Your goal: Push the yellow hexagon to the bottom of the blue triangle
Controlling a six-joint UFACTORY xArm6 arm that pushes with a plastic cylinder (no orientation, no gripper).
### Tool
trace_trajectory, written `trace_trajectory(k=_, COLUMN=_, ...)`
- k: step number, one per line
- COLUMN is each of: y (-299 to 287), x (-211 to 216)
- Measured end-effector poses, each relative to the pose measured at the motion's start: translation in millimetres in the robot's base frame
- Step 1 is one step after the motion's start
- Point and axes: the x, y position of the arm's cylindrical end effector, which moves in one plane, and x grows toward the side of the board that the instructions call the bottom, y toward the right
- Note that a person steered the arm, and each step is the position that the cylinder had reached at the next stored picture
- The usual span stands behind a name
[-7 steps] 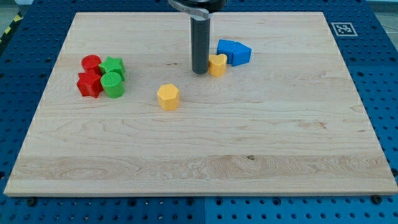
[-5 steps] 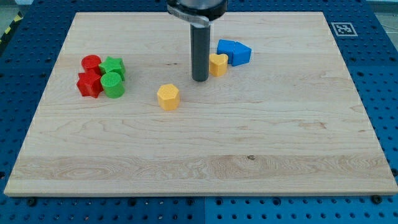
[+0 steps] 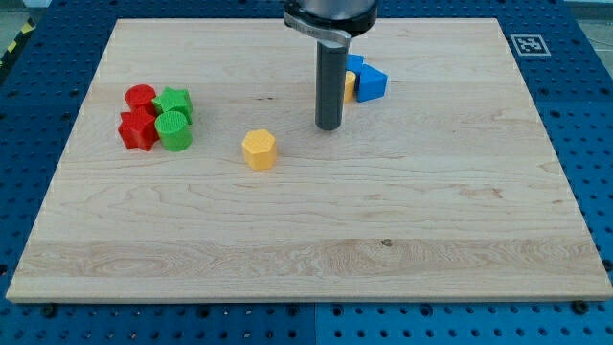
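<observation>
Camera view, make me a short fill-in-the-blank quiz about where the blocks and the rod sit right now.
1. The yellow hexagon lies toward the view's ____ of my tip.
2. The rod partly hides a small ____ block that sits against the blue triangle.
3. The red blocks and the ____ blocks form one cluster at the view's left.
4. My tip is ____ the yellow hexagon, with bare board between them.

Missing words: left; yellow; green; apart from

2 red blocks [image 3: 139, 118], 2 green [image 3: 173, 119], 2 yellow incl. 1 hexagon [image 3: 259, 149], 2 blue incl. 1 triangle [image 3: 370, 81].
</observation>
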Motion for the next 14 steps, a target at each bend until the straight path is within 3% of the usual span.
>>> trace_trajectory(k=2, y=-55.5, x=-14.3)
trace_trajectory(k=5, y=-58.0, x=-14.3)
trace_trajectory(k=9, y=-147.2, x=-9.0)
trace_trajectory(k=12, y=-101.7, x=65.2)
trace_trajectory(k=14, y=-33.8, x=47.9)
